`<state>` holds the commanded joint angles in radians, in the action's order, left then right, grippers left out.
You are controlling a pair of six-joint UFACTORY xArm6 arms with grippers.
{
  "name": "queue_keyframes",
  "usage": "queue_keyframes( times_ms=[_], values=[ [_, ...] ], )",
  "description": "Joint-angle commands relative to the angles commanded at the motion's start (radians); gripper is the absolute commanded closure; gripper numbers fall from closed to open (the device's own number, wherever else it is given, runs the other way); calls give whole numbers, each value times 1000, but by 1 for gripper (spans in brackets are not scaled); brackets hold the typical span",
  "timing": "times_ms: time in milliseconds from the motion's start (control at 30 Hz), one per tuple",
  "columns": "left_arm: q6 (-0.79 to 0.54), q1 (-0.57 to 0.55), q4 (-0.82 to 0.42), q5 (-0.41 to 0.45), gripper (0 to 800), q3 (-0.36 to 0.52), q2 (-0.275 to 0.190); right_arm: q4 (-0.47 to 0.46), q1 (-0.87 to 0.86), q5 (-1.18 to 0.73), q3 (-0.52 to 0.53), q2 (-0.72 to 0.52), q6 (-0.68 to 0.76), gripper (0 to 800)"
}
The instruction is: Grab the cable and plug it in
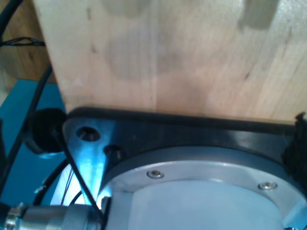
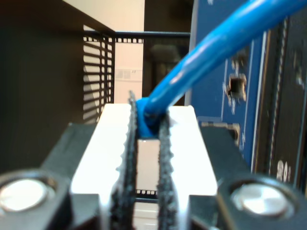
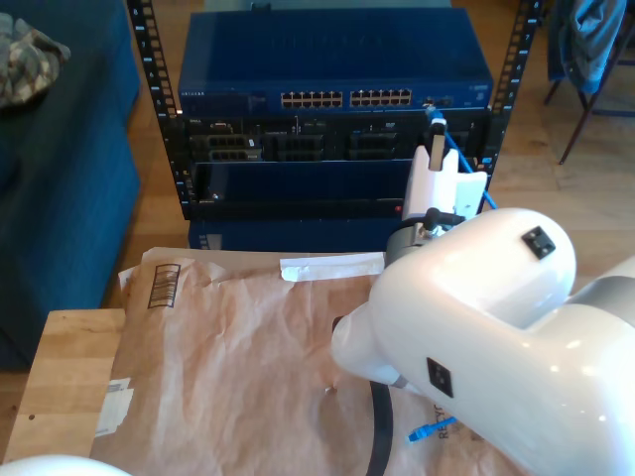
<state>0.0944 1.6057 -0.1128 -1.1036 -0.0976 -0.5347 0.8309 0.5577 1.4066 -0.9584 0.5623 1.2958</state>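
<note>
My second end effector [image 2: 147,143] is clamped on the cable [image 2: 211,52]: in the second wrist view the serrated black pads [image 2: 128,158] pinch the bright blue ethernet lead right at its boot, and the lead rises away toward a blue panel [image 2: 242,96] with small square openings. White marks sit low on that panel, too blurred to read.

The first wrist view looks down on a round metal flange [image 1: 206,172] with screws, bolted to a black plate [image 1: 192,127] on the pale wooden desk [image 1: 168,52]; a thin black wire [image 1: 79,172] crosses the plate's corner. The fingers of my first end effector just show at the left and right edges there, wide apart, so it is open.

In the exterior view the bulky white arm [image 3: 476,317] fills the near corner at the exterior view's right, above crumpled brown paper [image 3: 238,357] that bears a printed barcode [image 3: 164,286] and white tape. The cable's free end, with a clear plug [image 3: 419,432], lies on the paper beside the arm's thick black cable [image 3: 379,436]. Farther back, the white fingers [image 3: 435,159] hold the cable's other end up at the rack's front, by the exterior view's right end of the blue network switch [image 3: 332,74] with its rows of ports [image 3: 345,98]. White lettering on the switch's face is illegible.
</note>
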Motion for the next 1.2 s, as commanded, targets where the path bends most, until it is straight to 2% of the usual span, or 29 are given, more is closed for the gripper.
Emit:
queue_keyframes(
  times_ms=[267, 600, 833, 1200],
  values=[
    [0, 0, 0, 0, 0, 0, 0, 66, 9, -41, -164, 84, 3, 799],
    [0, 0, 0, 0, 0, 0, -2, 115, 11, -117, -284, 144, 3, 800],
    [0, 0, 0, 0, 0, 0, 0, 115, 9, -133, -318, 153, 2, 800],
    [0, 0, 0, 0, 0, 0, 0, 130, 9, -132, -311, 150, -28, 800]
  ],
)
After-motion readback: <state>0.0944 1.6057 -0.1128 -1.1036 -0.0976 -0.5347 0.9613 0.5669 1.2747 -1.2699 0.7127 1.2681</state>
